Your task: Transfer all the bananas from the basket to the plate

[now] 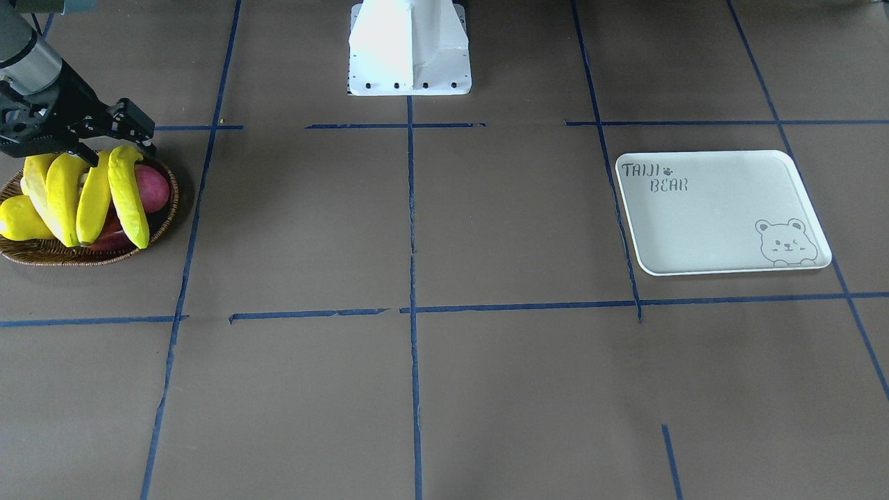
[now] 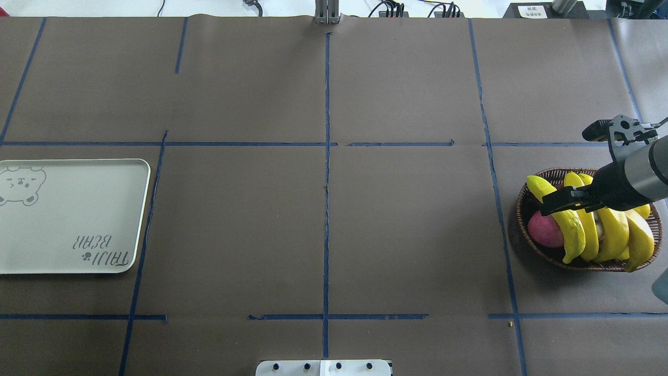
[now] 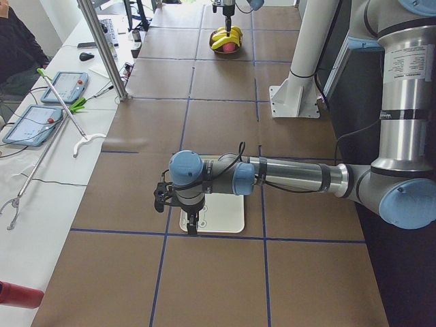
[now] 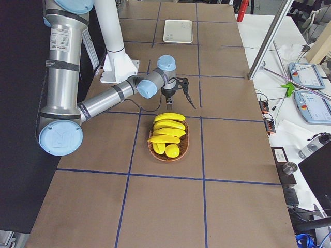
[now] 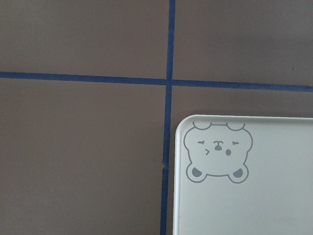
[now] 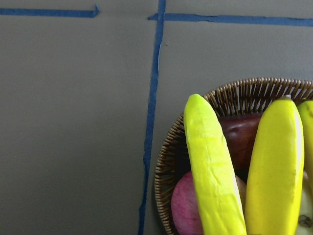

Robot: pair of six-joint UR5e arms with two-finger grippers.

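Several yellow bananas lie side by side across the brown wicker basket at the table's end on my right. My right gripper hangs open just above their ends and holds nothing. The cream plate with the bear print is bare at the opposite end. My left gripper hovers over the plate's edge. It shows only in the exterior left view, so I cannot tell whether it is open or shut.
A pink-red fruit and a plump yellow fruit share the basket. The white robot base stands at the middle of the near edge. Blue tape lines grid the brown table. A side bench holds tablets.
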